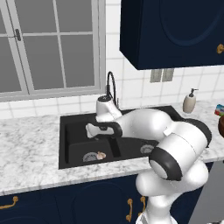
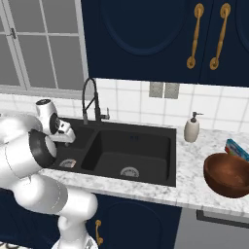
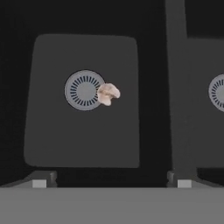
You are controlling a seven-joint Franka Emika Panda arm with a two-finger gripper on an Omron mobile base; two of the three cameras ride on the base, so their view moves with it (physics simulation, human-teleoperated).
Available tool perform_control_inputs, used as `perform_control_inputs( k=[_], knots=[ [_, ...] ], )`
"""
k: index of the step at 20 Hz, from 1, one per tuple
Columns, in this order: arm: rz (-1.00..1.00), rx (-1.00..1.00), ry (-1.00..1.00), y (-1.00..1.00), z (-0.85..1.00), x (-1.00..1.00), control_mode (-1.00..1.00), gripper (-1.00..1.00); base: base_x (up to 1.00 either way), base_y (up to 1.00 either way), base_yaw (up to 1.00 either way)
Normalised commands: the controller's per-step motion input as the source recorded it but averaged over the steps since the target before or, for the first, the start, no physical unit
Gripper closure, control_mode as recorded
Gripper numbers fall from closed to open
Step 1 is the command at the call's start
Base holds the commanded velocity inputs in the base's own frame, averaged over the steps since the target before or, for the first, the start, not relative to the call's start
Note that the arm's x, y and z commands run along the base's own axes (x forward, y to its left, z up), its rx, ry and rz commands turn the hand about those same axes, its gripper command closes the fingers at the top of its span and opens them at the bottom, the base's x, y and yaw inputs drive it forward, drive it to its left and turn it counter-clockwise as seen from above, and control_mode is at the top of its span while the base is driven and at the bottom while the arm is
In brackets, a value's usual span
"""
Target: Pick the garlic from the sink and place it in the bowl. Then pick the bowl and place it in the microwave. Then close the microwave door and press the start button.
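Garlic (image 3: pixel 107 93) in sink (image 1: pixel 74 151), on drain edge, bowl (image 2: pixel 228 174) empty

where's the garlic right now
The garlic lies on the floor of the sink's left basin, touching the edge of the round drain; the left base view shows it at, below the claw.
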Motion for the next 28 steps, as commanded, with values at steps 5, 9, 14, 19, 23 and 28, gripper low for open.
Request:
perform_control_inputs(
  k=[5,9,14,19,23,28],
  knots=[
    [-0.02,-0.01,-0.02,0.14,-0.29,0.43,-1.00,-1.00,0.00,0.00,0.00],
    [-0.02,-0.01,0.00,0.03,-0.41,0.37,-1.00,-1.00,0.00,0.00,0.00],
    [-0.09,-0.05,0.00,0.00,-0.30,0.00,-1.00,-1.00,0.00,0.00,0.00],
    [-0.13,-0.05,0.00,0.00,-0.29,0.06,-1.00,-1.00,0.00,0.00,0.00],
    [-0.15,-0.06,0.00,0.00,-0.27,0.16,-1.00,-1.00,0.00,0.00,0.00],
    [-0.07,-0.01,0.00,0.06,-0.22,0.31,-1.00,-1.00,0.00,0.00,0.00]
  ],
)
